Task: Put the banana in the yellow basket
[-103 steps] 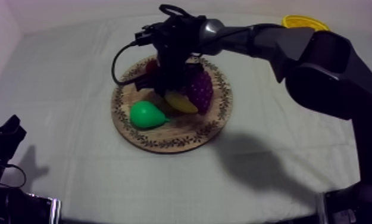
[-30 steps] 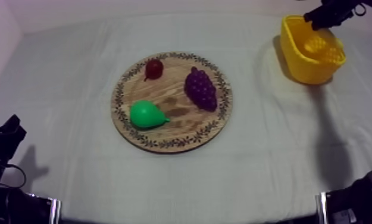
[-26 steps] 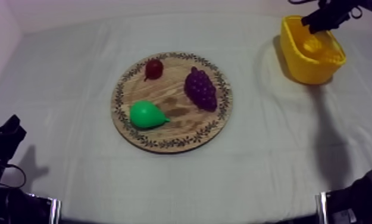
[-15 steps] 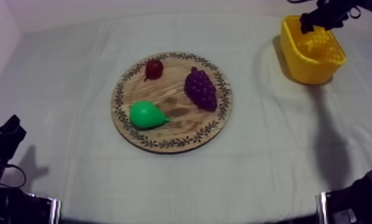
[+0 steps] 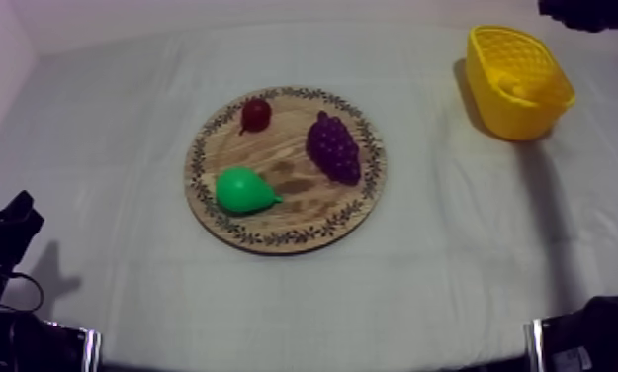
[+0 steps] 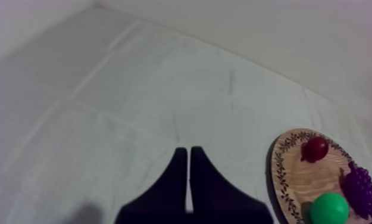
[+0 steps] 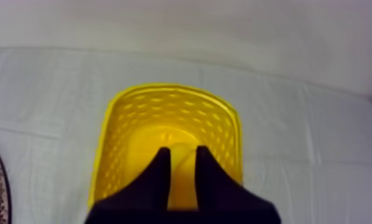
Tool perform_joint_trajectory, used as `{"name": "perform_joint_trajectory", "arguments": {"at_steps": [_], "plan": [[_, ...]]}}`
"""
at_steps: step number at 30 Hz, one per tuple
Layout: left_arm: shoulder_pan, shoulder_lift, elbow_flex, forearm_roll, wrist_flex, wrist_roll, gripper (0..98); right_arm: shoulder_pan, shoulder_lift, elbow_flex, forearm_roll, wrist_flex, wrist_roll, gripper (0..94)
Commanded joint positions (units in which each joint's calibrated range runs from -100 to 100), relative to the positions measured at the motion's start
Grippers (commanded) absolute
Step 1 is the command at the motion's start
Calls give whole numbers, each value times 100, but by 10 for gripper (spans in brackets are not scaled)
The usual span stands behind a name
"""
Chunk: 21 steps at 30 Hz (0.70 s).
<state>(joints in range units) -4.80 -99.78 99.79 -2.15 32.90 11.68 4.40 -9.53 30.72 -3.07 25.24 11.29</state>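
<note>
My right gripper (image 7: 183,158), fingers spread, hangs over the corner basket (image 7: 112,143) with the banana (image 7: 180,140) inside. I'd draw back, already clear of the rim. My left gripper (image 6: 189,154) has its fingers pressed together.

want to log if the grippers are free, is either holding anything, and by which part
Nothing is held. Right gripper is open above the yellow basket, banana inside it; left gripper shut, empty.

Top view: dim, soft light from overhead. The cloth on the counter (image 5: 105,148) is brightest around the wooden board (image 5: 288,148) and greys toward the corners. Faint violet cast on the far wall. The yellow basket (image 5: 490,99) throws a soft shadow on its board side, and a long faint band darkens the cloth below it. Wrist views: flat, even light, no glare. The left tool (image 6: 188,150) and right tool (image 7: 183,152) are plain black silhouettes.
</note>
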Motion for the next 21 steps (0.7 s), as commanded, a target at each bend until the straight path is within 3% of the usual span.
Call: {"name": "perform_joint_trajectory", "arguments": {"at_steps": [1,6,11,17,21], "plan": [[-1,-5,-1,-3,0,2,1,-41,-1628,1887,-234,-784,250,77],[-1,-5,-1,-3,0,1,1,-102,-3330,3564,-847,-1173,911,34],[-1,-5,-1,-3,0,-1,1,-125,-4804,4788,-1097,-1155,1306,8],[-1,-5,-1,-3,0,2,1,-181,-6117,5654,-674,-883,975,3],[-1,-5,-1,-3,0,2,1,-241,-6898,6051,-40,-612,230,3]]}}
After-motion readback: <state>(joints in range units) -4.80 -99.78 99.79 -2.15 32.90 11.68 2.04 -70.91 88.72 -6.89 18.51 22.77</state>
